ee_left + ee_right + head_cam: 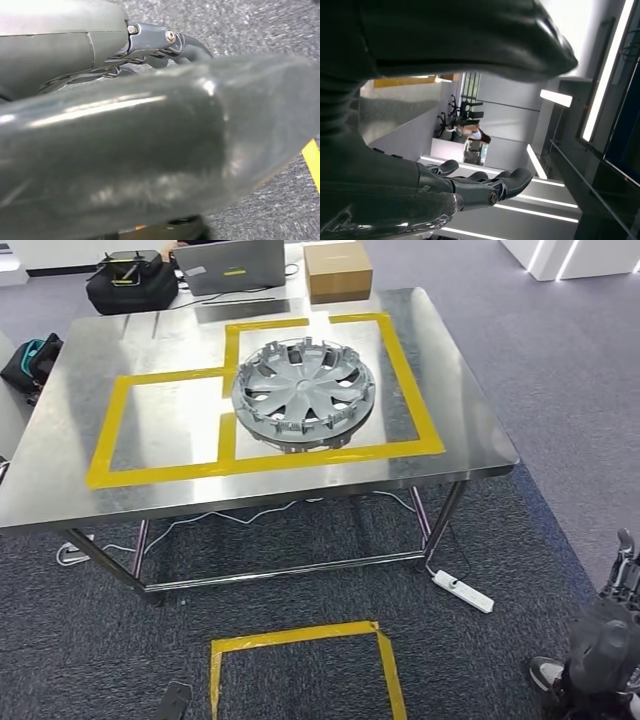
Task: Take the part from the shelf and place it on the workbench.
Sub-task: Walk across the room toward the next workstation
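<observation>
Right robot hand (615,635) is hanging low at four o'clock, fingers (508,181) spread and holding nothing. Left robot hand (158,42) is showing over carpet; its grip cannot be judged. The part (303,393), a round hubcap without a long axis, is lying flat on the bench (68,470) inside the tape (226,465), at eleven o'clock from the right hand, well apart. Placement is judged complete.

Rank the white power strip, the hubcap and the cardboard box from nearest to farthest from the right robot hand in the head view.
1. White power strip: on the carpet, close to the right robot hand.
2. Hubcap: on the workbench, inside the yellow tape.
3. Cardboard box: at the far edge.
</observation>
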Available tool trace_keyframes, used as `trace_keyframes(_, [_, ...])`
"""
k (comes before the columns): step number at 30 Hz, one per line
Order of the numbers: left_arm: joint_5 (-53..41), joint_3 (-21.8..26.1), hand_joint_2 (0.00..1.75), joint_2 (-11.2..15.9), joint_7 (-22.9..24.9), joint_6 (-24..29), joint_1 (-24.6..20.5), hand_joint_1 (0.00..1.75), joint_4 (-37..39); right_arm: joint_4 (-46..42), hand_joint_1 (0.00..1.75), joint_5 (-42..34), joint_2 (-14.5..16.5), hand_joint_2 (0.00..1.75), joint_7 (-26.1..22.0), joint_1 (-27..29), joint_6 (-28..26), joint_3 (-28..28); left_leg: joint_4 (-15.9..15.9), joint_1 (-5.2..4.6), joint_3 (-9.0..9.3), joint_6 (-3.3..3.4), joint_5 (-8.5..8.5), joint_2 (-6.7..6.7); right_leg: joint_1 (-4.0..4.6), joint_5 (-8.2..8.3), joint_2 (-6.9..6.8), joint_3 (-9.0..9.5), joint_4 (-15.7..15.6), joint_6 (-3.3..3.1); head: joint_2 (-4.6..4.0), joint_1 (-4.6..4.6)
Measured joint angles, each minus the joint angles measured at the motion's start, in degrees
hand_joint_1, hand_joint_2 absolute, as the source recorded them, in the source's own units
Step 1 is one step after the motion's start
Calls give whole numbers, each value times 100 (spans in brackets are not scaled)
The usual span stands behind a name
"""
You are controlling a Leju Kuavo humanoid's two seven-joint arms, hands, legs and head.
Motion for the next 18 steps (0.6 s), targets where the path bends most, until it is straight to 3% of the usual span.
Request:
trace_keyframes(2, [5,-1,0,-12,18,56,-4,0,0,-2,0,19,19,0,3,-3,12,-12,-592,24,340,34,124,-175,2,14,96,-57,24,45,1,2])
trace_keyframes(3, [12,-1,0,-20,41,90,-11,0,0,-3,0,22,26,0,7,-3,18,-24,-703,30,397,56,99,-215,4,25,145,-92,34,78,1,4])
trace_keyframes(5, [41,2,0,-43,106,158,-35,0,0,-5,0,14,39,0,20,13,31,-60,-754,40,386,114,70,-129,-3,38,217,-154,51,149,1,7])
trace_keyframes(6, [54,4,0,-53,135,188,-48,0,0,-5,0,8,46,0,26,22,36,-82,-762,45,376,153,76,-74,-3,-3,170,-209,107,183,2,20])
trace_keyframes(8, [67,10,0,-77,174,228,-58,0,0,-5,0,-1,57,0,35,25,43,-124,-784,50,366,220,93,50,-4,-287,-50,-433,558,234,1,53])
trace_keyframes(10, [71,16,0,-88,194,252,-46,0,0,-2,0,-7,68,0,43,24,44,-141,-780,31,352,248,95,176,-5,-683,-236,-820,1365,274,0,74])
trace_keyframes(11, [76,20,0,-91,193,277,-39,0,0,2,0,-4,75,0,47,32,45,-146,-778,21,349,253,95,243,-7,-786,-267,-968,1675,286,1,74])
trace_keyframes(12, [90,22,0,-92,179,321,-37,0,0,5,0,2,82,0,51,44,45,-154,-776,15,347,255,94,304,-8,-769,-283,-1012,1773,292,1,73])
trace_keyframes(13, [108,28,0,-96,155,392,-37,0,0,8,0,7,91,0,55,60,47,-167,-774,12,352,255,91,364,-8,-641,-302,-935,1628,290,1,74])
trace_keyframes(16, [164,56,0,-114,103,668,-35,0,0,8,0,10,139,0,61,102,97,-221,-750,-13,384,215,58,511,0,-97,-542,-322,466,263,1,77])
trace_keyframes(18, [216,88,0,-119,128,798,-24,0,0,8,0,7,186,0,65,117,145,-270,-723,-44,389,163,43,587,16,13,-623,-146,122,222,1,67])
